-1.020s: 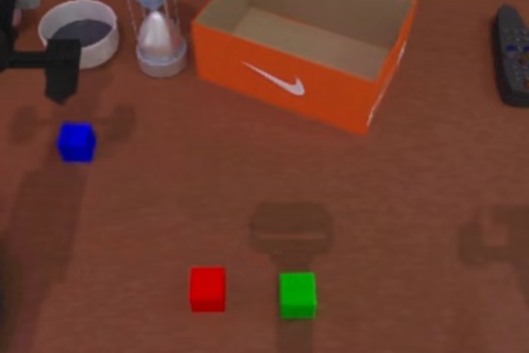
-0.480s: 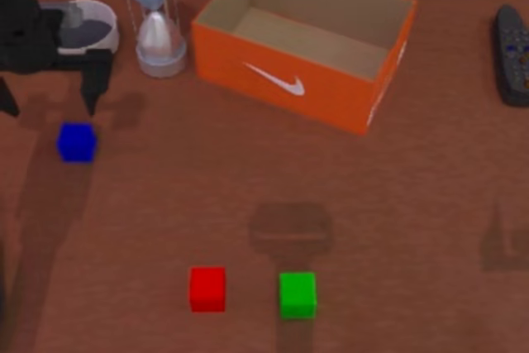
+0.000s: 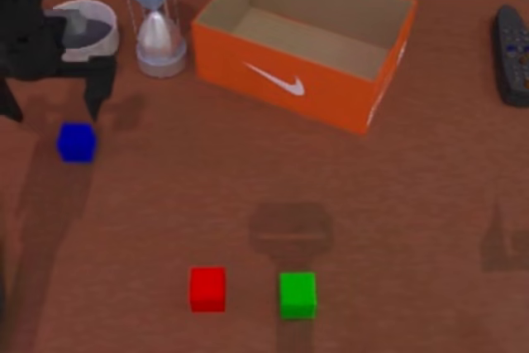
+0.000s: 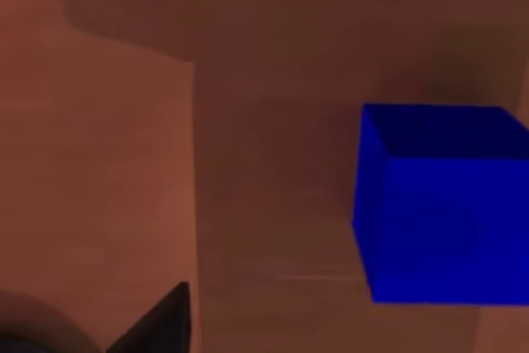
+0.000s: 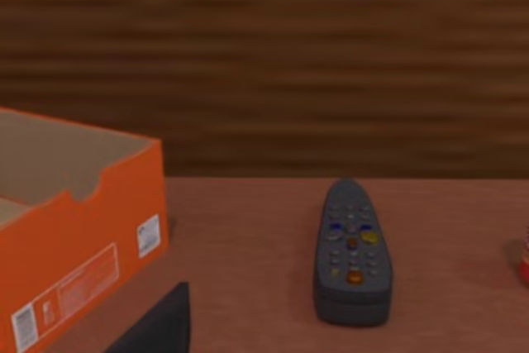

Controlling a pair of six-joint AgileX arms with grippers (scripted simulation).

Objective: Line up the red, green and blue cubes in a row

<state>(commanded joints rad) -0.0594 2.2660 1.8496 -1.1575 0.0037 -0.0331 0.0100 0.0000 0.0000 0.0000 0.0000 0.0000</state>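
Left gripper [image 3: 51, 109] has dropped slightly, spread wide and empty, above blue cube [image 3: 76, 142] near desk's left edge; grasp next.

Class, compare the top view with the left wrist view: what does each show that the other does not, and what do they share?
Only the top view shows the red cube, green cube, orange shoebox, hourglass, white bowl and remote. The left wrist view alone gives a close look at the blue cube's faces. Both show that cube, the table, and the left pincer, open.
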